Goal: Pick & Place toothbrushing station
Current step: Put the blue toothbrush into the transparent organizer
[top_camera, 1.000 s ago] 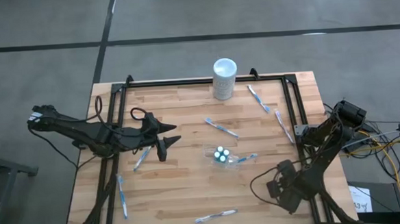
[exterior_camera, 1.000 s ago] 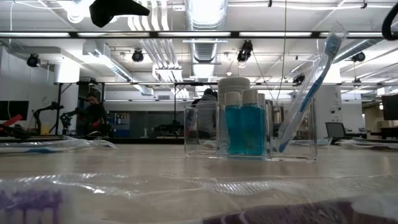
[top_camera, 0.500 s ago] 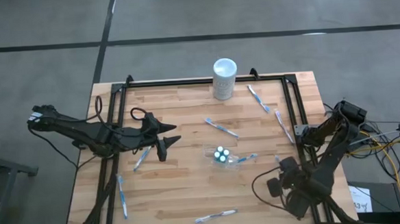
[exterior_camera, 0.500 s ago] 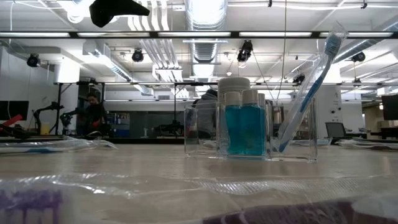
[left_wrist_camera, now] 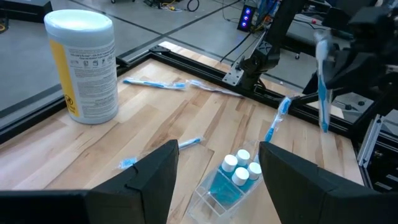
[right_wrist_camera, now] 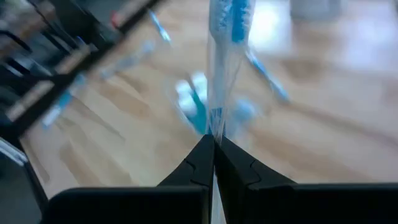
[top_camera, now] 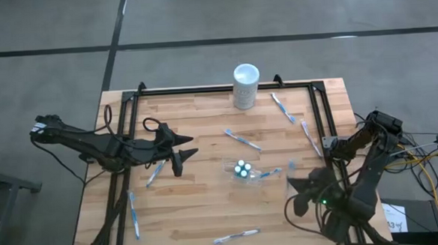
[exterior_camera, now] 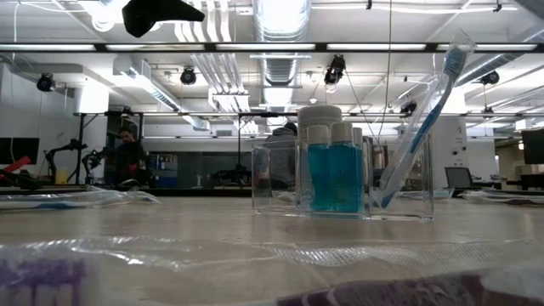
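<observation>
A small clear cup (top_camera: pixel 242 170) stands on the wooden table with teal tubes (exterior_camera: pixel 334 174) and a blue-and-white toothbrush (exterior_camera: pixel 421 127) leaning in it. Several more toothbrushes lie loose, such as one (top_camera: pixel 242 139) mid-table and one (top_camera: pixel 134 214) near left. My right gripper (top_camera: pixel 293 180), right of the cup, is shut on a wrapped toothbrush (left_wrist_camera: pixel 323 87). My left gripper (top_camera: pixel 179 151) hovers open left of the cup, empty; the cup (left_wrist_camera: pixel 233 180) shows beyond its fingers. My right gripper pinches the wrapped toothbrush (right_wrist_camera: pixel 215 127) partway along between its two shut fingers. The brush stands roughly upright across the fingers, its head up. It is lifted clear of the table.
A tall white cylinder (top_camera: pixel 246 86) with a yellow label stands at the table's far edge. A black frame (top_camera: pixel 202 89) runs along the far edge and both sides. Two toothbrushes (top_camera: pixel 282 107) (top_camera: pixel 307 137) lie far right, one (top_camera: pixel 236 235) at the near edge.
My right gripper has risen from the table's near right corner and tipped up from pointing down to a shallower slant. It has stayed shut and carried the wrapped toothbrush up, a little toward the cup.
</observation>
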You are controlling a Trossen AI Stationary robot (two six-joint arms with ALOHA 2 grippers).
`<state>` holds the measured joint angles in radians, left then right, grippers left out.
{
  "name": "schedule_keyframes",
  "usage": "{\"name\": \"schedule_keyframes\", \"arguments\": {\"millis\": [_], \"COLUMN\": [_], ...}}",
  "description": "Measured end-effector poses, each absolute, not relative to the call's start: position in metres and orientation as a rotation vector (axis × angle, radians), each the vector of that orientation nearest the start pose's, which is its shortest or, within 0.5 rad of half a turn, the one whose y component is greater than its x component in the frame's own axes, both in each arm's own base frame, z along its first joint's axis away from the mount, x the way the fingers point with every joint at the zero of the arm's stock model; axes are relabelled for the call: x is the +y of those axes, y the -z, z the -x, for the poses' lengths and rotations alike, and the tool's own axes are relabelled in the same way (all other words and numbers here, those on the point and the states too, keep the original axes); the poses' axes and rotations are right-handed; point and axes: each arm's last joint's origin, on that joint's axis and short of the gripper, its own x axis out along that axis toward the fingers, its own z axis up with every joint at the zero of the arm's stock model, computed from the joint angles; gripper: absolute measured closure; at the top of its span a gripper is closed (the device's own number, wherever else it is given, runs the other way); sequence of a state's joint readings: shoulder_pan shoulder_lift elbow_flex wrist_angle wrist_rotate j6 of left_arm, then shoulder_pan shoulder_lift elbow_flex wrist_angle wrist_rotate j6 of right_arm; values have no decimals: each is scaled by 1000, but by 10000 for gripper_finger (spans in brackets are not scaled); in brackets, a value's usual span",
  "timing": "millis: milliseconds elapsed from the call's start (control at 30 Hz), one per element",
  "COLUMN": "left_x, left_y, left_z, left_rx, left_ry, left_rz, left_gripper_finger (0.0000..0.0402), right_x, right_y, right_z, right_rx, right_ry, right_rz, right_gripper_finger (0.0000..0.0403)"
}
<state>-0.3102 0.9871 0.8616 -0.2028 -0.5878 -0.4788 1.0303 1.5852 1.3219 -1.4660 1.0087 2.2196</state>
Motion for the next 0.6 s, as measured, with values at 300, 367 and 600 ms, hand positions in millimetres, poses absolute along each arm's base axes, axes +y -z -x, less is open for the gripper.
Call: {"name": "schedule_keyframes", "arguments": {"millis": [300,367,600], "left_x": [-49,-49,-49], "left_y": [-323,-323,-323], "left_z": [-207,-207,-207], "left_rx": [224,224,224], "left_ry": [-339,-339,-339], "left_rz": [329,329,329], "left_gripper_finger": [172,172,172], "right_x": [209,208,207], "right_y": [-270,-265,-249], "right_z": [-167,-173,-190], "right_rx": [114,82,70], "right_ry": [655,664,713], "right_rz": [-412,-382,-315], "right_gripper_finger": [395,395,395]}}
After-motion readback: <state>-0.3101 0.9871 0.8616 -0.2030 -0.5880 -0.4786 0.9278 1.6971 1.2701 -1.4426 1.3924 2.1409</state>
